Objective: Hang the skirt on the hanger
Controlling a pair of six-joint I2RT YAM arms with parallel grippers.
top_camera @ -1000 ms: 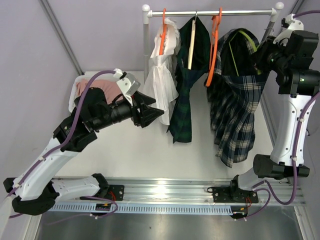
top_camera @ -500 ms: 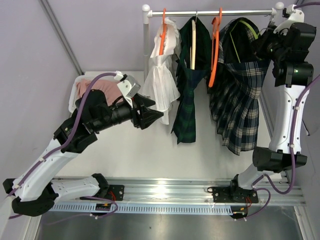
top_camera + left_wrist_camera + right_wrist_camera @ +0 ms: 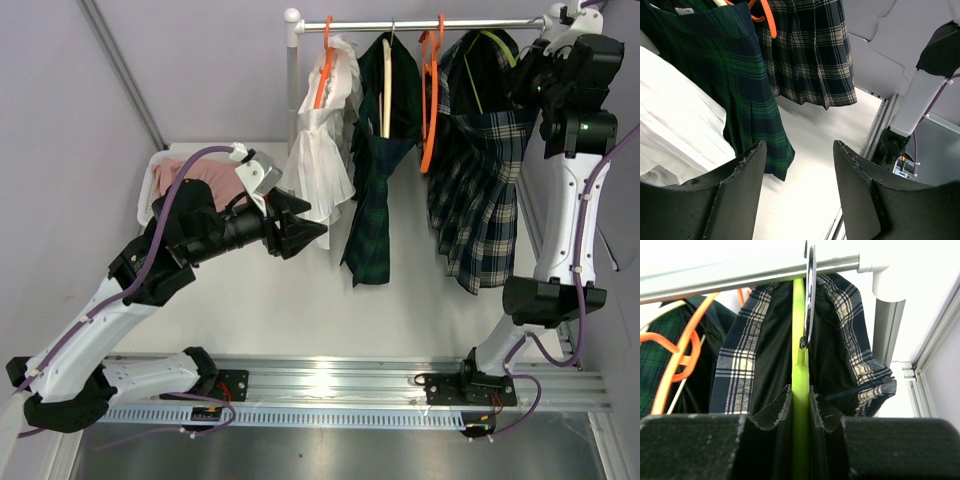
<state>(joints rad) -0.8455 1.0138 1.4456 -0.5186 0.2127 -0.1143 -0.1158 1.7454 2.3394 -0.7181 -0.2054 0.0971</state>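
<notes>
Skirt (image 3: pixel 480 190) is the navy-and-white plaid one, hanging at the right end of the rail (image 3: pixel 360 26), draped over a lime hanger (image 3: pixel 800 335). Right gripper (image 3: pixel 800 400) is clamped on that hanger just under its metal hook (image 3: pixel 809 300), with the fingers (image 3: pixel 765 415) pinching the green plastic from both sides. The hook reaches up to the rail in the wrist view, but I honestly can't tell if it's sitting over the bar or just in front of it. The waistband spreads out to either side of the hanger, dark lining showing.

Left gripper (image 3: pixel 305 222) is partly open with nothing in it, hovering over the table (image 3: pixel 300 300) and pointing toward the rack. Its wrist cam shows a green skirt (image 3: pixel 740 85) close up, a white garment (image 3: pixel 675 115) to the left of that, and the plaid one further back. Two orange hangers (image 3: pixel 430 100) are on the rail too, one of them between the green skirt and the plaid one. Pink cloth (image 3: pixel 205 178) lies in a white bin (image 3: pixel 148 195) behind the left arm.
</notes>
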